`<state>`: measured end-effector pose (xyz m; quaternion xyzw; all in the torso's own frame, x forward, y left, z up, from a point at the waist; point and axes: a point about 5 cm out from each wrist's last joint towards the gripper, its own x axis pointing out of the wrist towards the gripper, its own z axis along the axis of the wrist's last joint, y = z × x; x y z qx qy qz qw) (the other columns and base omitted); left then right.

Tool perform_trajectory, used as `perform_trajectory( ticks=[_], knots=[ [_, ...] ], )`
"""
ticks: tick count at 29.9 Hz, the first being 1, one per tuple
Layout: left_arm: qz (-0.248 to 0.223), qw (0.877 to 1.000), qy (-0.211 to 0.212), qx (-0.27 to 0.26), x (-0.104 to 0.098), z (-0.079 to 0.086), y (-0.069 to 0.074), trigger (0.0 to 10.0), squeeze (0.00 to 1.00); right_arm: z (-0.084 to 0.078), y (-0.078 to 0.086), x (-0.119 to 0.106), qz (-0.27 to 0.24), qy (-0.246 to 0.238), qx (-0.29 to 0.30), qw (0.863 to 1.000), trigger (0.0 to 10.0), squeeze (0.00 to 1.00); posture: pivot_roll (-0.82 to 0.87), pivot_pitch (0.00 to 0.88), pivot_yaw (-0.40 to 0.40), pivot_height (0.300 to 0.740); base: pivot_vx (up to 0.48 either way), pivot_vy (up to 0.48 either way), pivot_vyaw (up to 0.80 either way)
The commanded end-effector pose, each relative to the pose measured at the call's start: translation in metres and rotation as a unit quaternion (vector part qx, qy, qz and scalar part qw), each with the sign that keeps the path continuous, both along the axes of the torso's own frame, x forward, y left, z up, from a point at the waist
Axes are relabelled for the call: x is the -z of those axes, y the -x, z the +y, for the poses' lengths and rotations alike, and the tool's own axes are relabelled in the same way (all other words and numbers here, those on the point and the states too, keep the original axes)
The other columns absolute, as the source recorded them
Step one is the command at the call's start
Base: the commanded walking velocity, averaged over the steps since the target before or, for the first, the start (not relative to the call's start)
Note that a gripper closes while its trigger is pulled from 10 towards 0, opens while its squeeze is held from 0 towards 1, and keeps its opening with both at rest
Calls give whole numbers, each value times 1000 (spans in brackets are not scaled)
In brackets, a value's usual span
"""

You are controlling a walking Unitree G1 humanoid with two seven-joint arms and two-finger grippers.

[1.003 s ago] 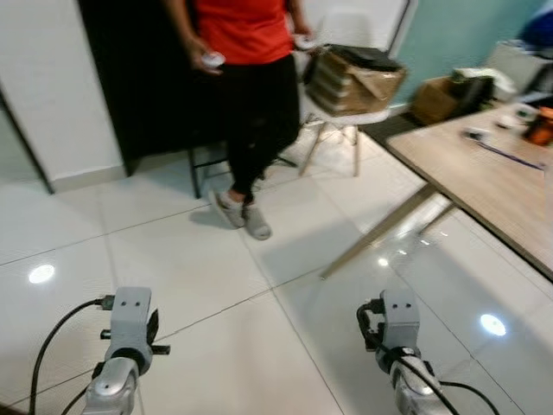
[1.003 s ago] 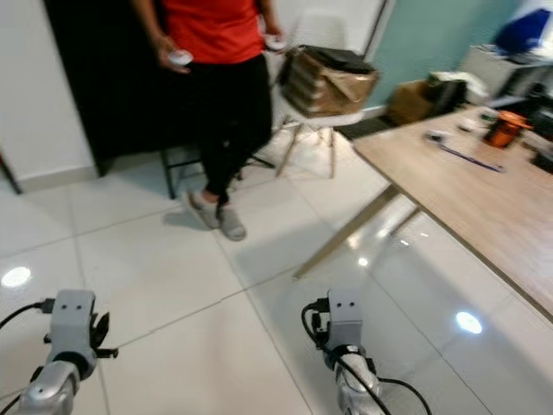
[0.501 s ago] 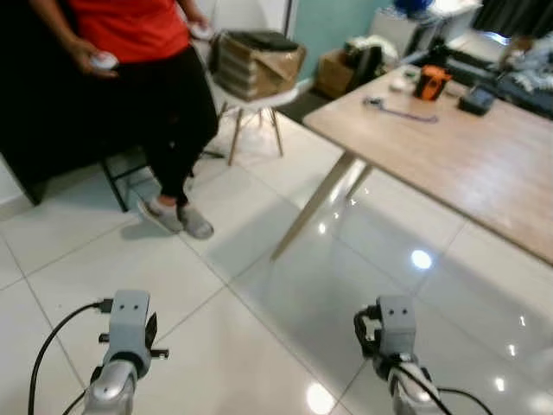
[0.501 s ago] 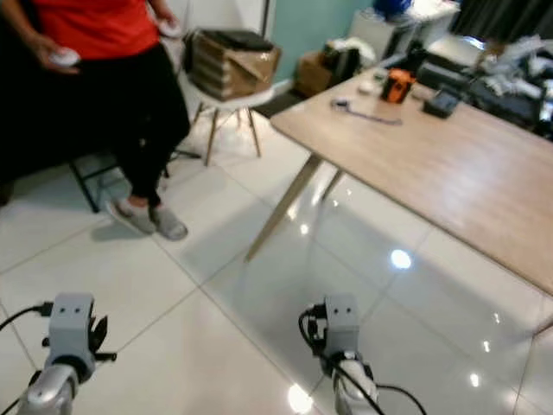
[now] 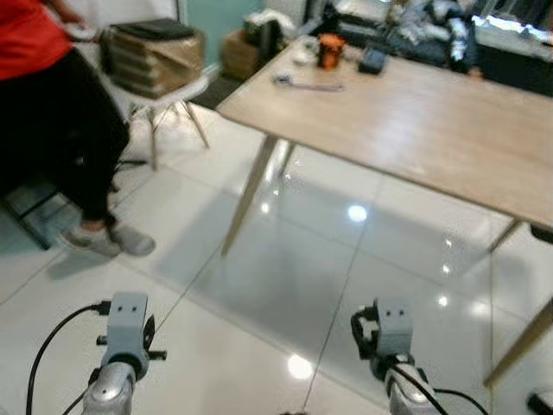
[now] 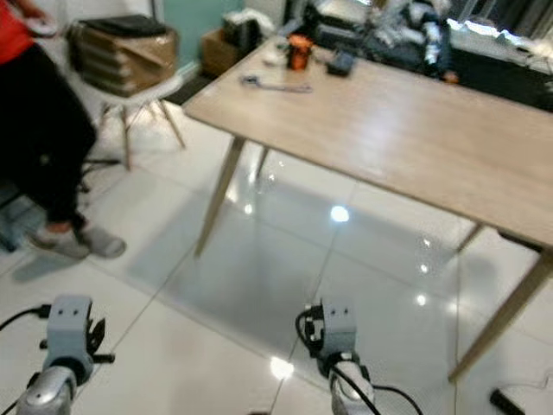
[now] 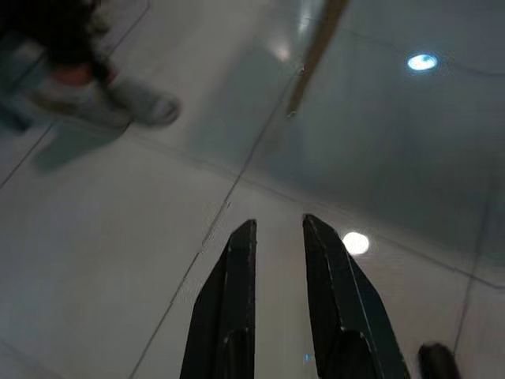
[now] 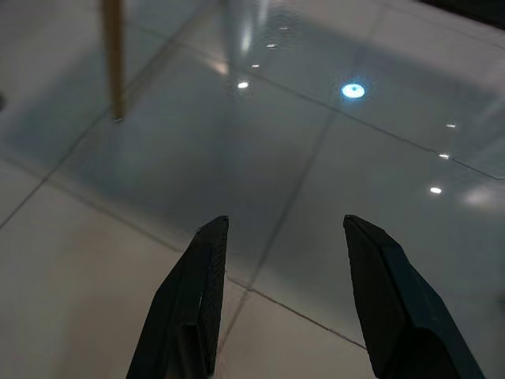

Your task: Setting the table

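A long light-wood table (image 5: 415,112) stands ahead and to the right. At its far end lie an orange object (image 5: 329,50), a dark flat item (image 5: 374,59) and a thin cord-like thing (image 5: 307,84). Both arms hang low over the white tiled floor, the left wrist (image 5: 128,320) and the right wrist (image 5: 393,324) at the bottom of the eye views. My left gripper (image 7: 276,225) points at bare tiles, its fingers a little apart with nothing between them. My right gripper (image 8: 286,221) is wide open over the glossy floor near a table leg (image 8: 114,55).
A person in black trousers (image 5: 60,112) and grey shoes (image 5: 121,242) stands at the left. A white chair bearing a cardboard box (image 5: 155,56) sits behind them. Slanted table legs (image 5: 251,190) reach the floor ahead. Clutter lies behind the table (image 5: 432,22).
The camera has swung right: the table slid from the right edge to the upper middle, and the person shifted to the left edge. Both arms hang as before.
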<state>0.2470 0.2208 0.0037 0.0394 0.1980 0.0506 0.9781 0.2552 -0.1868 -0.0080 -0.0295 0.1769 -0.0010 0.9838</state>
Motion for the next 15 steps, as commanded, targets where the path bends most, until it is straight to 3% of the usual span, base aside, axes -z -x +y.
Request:
perform_trajectory(
  ticks=[1,15],
  knots=[
    [13,1000,0,0,6,-1,6,10000,0,-4,2,2,5,4,4,1000,10000,0,-33,52,14,740,0,0,-788],
    [14,1000,-1,1,7,-2,7,10000,0,-4,2,2,5,5,4,1000,10000,0,-32,50,12,740,0,0,-788]
  ],
)
